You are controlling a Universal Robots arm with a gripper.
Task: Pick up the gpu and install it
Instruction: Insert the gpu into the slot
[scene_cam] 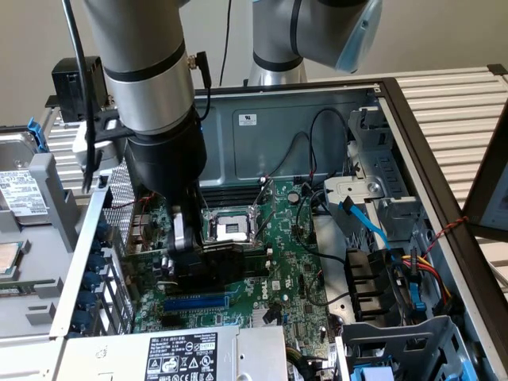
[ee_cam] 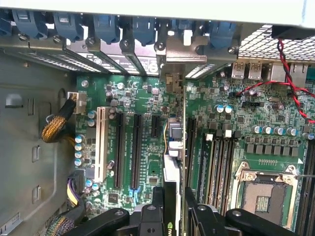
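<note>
**Holding the gpu [scene_cam: 213,266] in my gripper [ee_cam: 175,204]**

My narrow jaws were clamped on the card. I held it edge-on over the green motherboard [scene_cam: 278,274] inside the open computer case [scene_cam: 286,119], with its metal bracket [ee_cam: 172,54] near the rear slot covers.

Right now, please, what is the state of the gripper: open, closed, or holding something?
Gripper: jaws closed on the gpu.
</note>
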